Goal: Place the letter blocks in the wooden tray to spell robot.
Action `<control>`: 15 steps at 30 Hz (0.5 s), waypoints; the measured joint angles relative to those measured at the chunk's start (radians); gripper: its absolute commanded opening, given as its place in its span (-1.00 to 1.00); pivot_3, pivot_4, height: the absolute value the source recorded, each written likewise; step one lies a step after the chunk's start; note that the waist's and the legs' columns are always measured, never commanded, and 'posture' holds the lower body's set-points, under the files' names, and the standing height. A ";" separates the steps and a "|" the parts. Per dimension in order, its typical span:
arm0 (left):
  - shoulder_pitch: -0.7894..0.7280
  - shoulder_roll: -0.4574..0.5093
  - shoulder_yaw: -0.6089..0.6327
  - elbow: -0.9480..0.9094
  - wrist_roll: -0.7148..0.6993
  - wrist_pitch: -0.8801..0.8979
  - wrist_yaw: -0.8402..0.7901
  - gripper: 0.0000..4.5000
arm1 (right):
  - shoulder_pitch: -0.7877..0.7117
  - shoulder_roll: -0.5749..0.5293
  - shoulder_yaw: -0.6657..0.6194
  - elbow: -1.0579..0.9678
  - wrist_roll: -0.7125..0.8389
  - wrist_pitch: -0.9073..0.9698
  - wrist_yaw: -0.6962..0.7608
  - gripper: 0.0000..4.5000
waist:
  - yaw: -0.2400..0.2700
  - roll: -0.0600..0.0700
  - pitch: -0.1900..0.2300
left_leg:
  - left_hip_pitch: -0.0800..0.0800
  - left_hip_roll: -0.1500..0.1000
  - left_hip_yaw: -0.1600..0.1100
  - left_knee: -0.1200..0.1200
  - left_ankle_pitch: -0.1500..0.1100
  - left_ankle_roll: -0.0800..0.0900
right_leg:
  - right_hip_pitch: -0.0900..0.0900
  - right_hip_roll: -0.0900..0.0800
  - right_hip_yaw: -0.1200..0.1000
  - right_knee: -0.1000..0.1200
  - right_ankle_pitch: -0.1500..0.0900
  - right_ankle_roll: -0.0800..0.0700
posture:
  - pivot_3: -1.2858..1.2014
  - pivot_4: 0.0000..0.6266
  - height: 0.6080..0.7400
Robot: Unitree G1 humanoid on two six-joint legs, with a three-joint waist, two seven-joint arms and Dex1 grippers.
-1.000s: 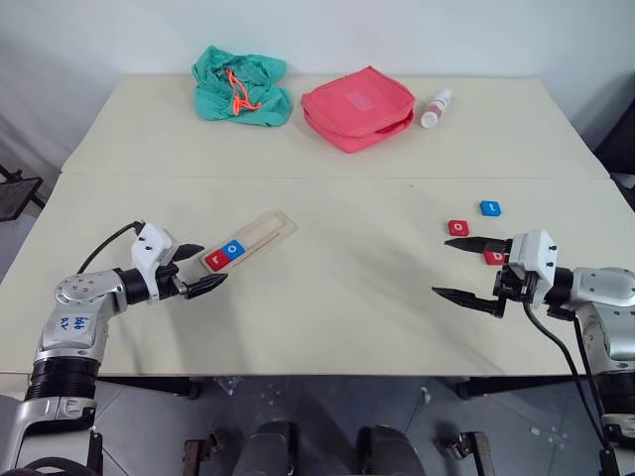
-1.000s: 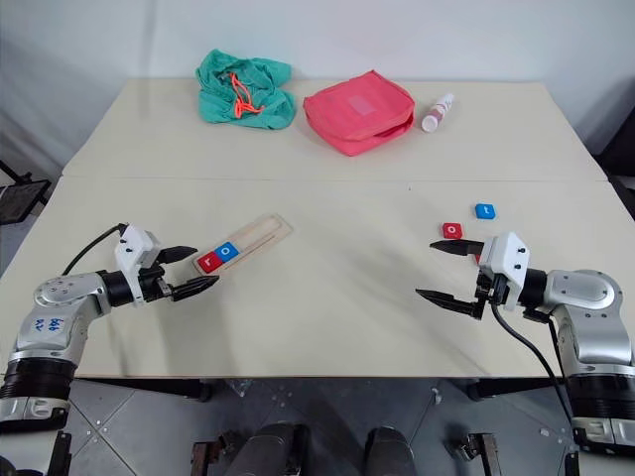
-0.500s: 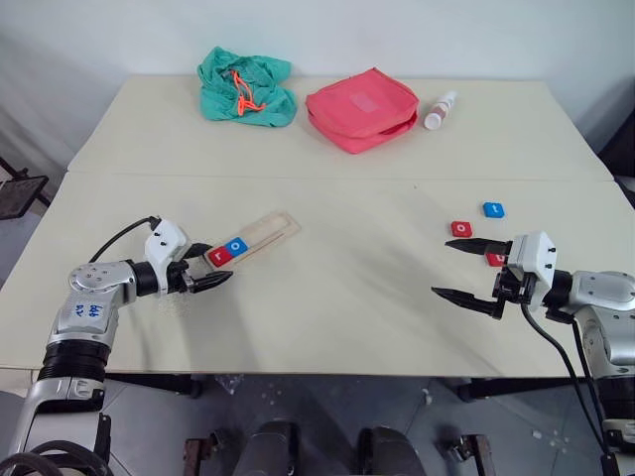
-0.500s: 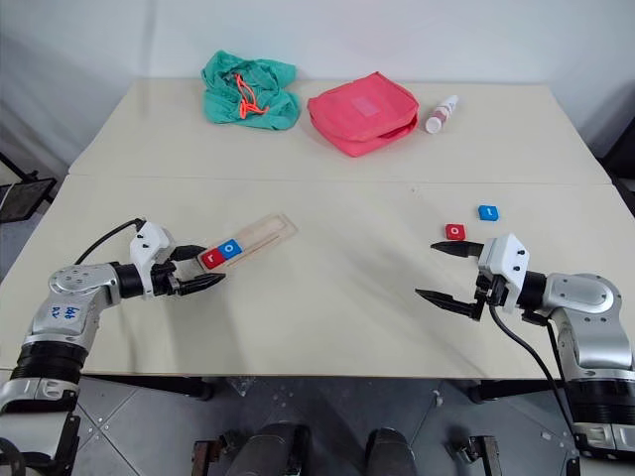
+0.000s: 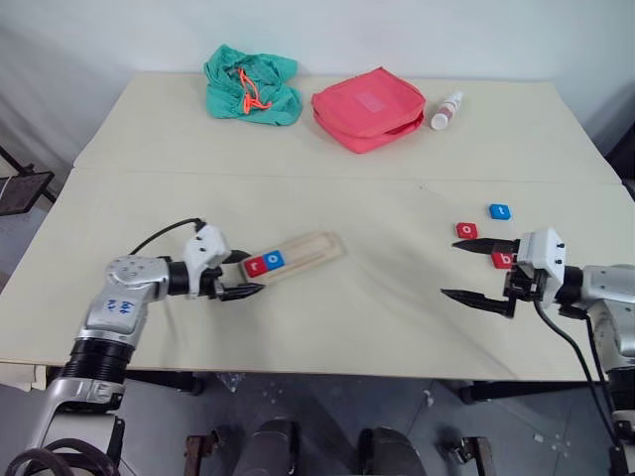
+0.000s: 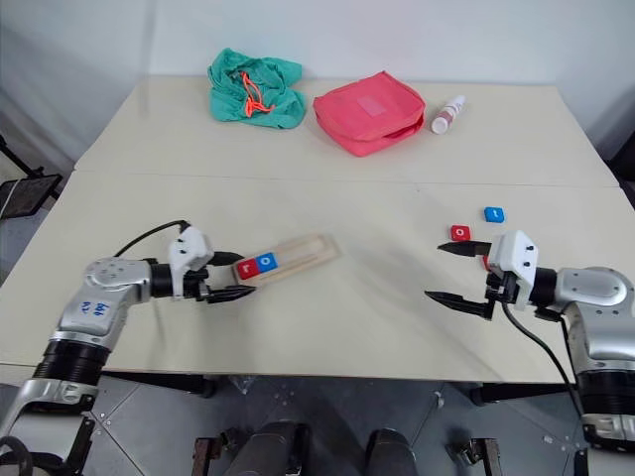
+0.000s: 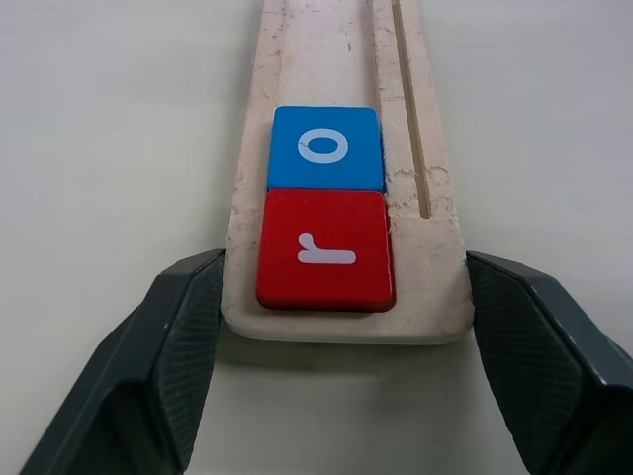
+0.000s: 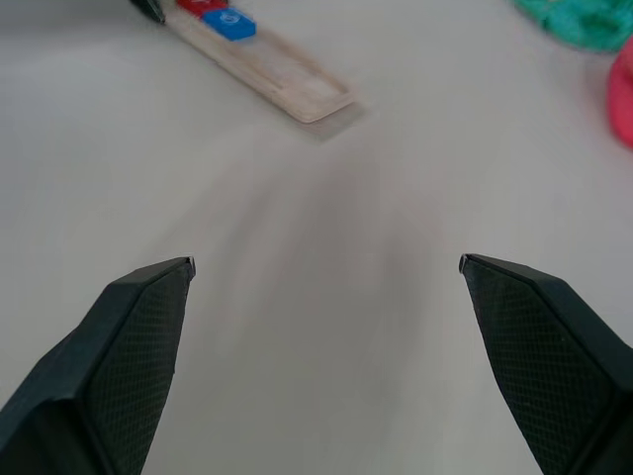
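Left wrist view puts the wooden tray (image 7: 346,168) end-on between the left gripper (image 7: 346,327) fingers, which are clamped on the tray's two long edges at its near end. A red "r" block (image 7: 324,249) sits at that end of the slot with a blue "o" block (image 7: 326,148) touching it just beyond; the remaining length of the slot is bare wood.

From the head camera, the tray (image 5: 308,253) lies aslant on the front table, left of centre, its free end pointing toward the middle. A wide stretch of open tabletop separates it from the right gripper (image 5: 476,270), whose fingers are spread wide with nothing between them. Just beyond that gripper lie three loose blocks: a red "o" (image 5: 466,230), a blue "t" (image 5: 499,211) and a red one (image 5: 502,260) partly hidden behind the upper finger. All three sit near the table's right edge.

On the far table, well apart, rest a teal cloth bag (image 5: 251,83), a red pouch (image 5: 368,107) and a small white bottle (image 5: 447,109).
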 measured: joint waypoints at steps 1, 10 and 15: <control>-0.016 -0.017 -0.014 -0.013 0.000 0.000 -0.004 0.50 | 0.000 -0.015 0.000 0.014 0.000 -0.001 0.014 1.00 | 0.000 0.000 0.000 | 0.000 0.000 0.000 0.000 0.000 0.000 | 0.000 0.000 -0.001 -0.001 0.000 0.000 | 0.03 -0.52 1.00; -0.139 -0.137 -0.151 -0.036 0.040 0.016 -0.023 0.50 | 0.015 -0.041 -0.015 0.049 -0.001 -0.019 0.039 1.00 | -0.004 0.000 0.000 | 0.000 0.001 0.002 0.000 0.000 0.000 | 0.000 0.000 -0.002 -0.001 0.000 0.000 | 0.03 -0.52 1.00; -0.142 -0.162 -0.222 -0.046 0.064 0.039 -0.051 0.50 | 0.096 -0.053 -0.058 0.011 0.001 -0.014 0.017 1.00 | 0.003 -0.001 0.001 | -0.001 0.000 0.001 0.000 0.000 0.000 | 0.000 0.000 -0.002 -0.001 0.000 0.000 | 0.03 -0.52 1.00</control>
